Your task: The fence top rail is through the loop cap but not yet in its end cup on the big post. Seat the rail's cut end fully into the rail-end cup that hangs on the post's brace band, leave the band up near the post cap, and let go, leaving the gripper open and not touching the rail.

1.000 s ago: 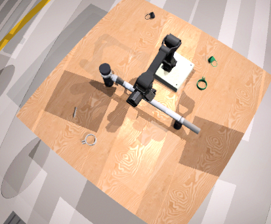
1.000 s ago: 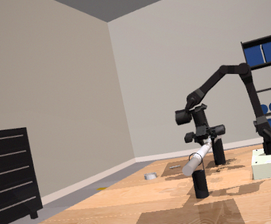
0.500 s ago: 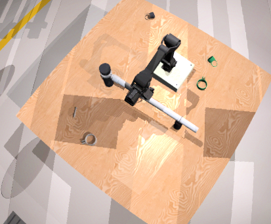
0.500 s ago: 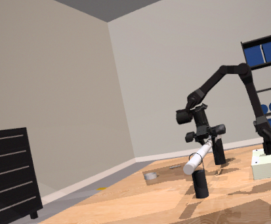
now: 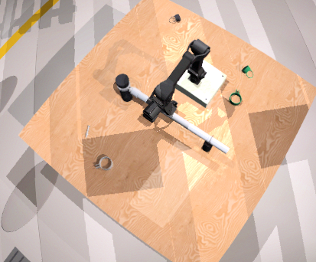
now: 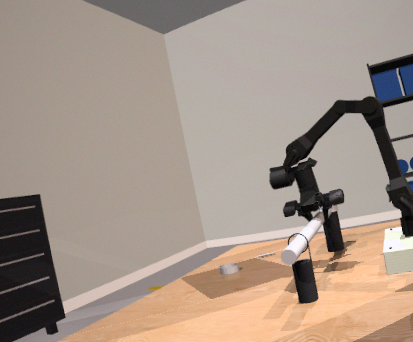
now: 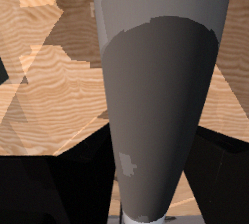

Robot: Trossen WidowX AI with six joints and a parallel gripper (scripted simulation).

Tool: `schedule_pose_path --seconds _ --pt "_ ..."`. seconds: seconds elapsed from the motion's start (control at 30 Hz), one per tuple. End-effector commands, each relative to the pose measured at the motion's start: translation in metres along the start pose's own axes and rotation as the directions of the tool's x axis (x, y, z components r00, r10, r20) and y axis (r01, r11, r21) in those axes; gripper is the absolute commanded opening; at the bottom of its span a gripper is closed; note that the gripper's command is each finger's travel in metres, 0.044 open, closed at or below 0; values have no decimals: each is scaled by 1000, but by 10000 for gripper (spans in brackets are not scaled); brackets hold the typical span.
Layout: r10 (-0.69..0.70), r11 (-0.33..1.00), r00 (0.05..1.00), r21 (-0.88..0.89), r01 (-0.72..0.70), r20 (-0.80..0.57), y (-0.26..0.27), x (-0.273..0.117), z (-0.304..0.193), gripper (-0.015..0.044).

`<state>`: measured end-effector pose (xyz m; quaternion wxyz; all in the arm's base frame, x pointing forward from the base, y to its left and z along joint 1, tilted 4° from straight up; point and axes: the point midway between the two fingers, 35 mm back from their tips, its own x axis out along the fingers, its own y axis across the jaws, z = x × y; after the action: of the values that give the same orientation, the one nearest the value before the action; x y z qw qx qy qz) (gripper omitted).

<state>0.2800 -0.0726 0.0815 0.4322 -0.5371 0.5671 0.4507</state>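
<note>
The white top rail (image 5: 191, 128) (image 6: 300, 240) (image 7: 159, 66) lies level above the table. It passes through the loop cap on the short black post (image 5: 206, 146) (image 6: 304, 281). Its other end reaches the big black post (image 5: 122, 82) (image 6: 334, 232) just under the post cap. The cup and brace band are too small to make out there. My gripper (image 5: 162, 110) (image 6: 319, 209) is shut on the rail near its middle. In the wrist view the rail fills the centre, with my dark fingers on both sides.
The arm's white base block (image 5: 206, 89) (image 6: 408, 256) stands beside the rail. Two green rings (image 5: 236, 97) (image 5: 248, 72), a grey ring (image 5: 105, 162) (image 6: 229, 269), a small black ring (image 5: 175, 18) and a pin (image 5: 87, 131) lie loose. A black drawer cabinet (image 6: 13, 261) stands off the table.
</note>
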Motion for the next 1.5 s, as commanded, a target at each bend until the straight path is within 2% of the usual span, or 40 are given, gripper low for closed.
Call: schedule_pose_path --seconds 0.0,0.23,0.57,0.8,0.97,1.13,1.37,1.47 --pt "-1 1000 1000 0 1 0 0 0 1 0" --pt "-1 1000 1000 0 1 0 0 0 1 0" --pt "-1 1000 1000 0 1 0 0 -1 1 263" --pt "-1 1000 1000 0 1 2 0 -26 16 440" --pt "0 1000 1000 -1 0 3 2 -48 29 440" --pt "3 1000 1000 -8 -3 -1 2 -46 28 440" --pt "4 1000 1000 -8 -4 0 6 -91 28 440" --pt "4 1000 1000 -8 -4 0 6 -93 28 440"
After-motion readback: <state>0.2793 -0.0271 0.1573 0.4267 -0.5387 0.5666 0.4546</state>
